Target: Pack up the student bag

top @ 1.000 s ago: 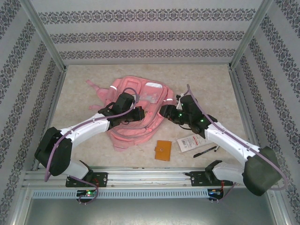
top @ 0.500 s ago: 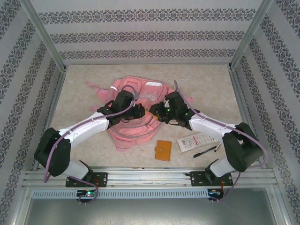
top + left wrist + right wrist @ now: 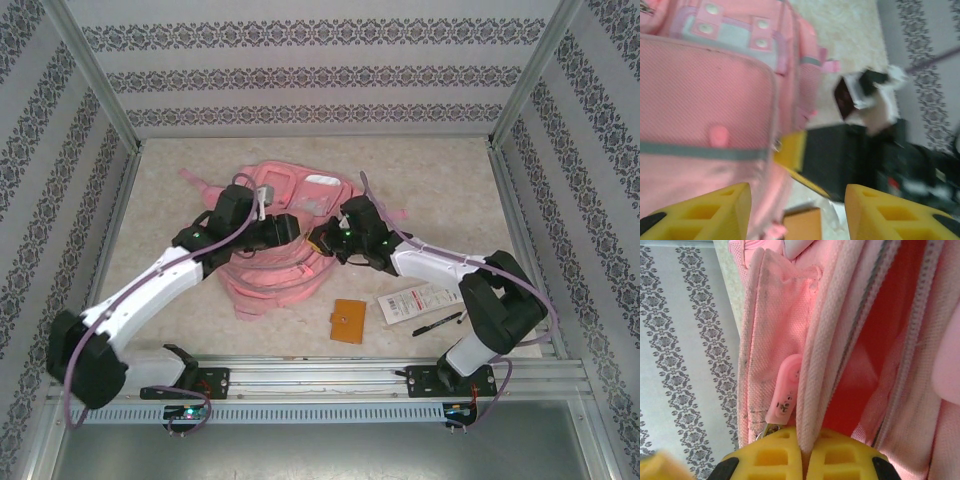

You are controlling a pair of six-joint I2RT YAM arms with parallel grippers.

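Where it lies flat at the middle of the table, the student bag is soft pink woven fabric, its long axis running near to far, straps toward the far wall. The right gripper is pinched shut on its corded zip edge; the left gripper stands open and empty. Both arms hide the bag's middle from above.

Probably a lab cell: aluminium frame, wallpapered panels, marbled tabletop.

Brown wallet, white packet, black pen on table
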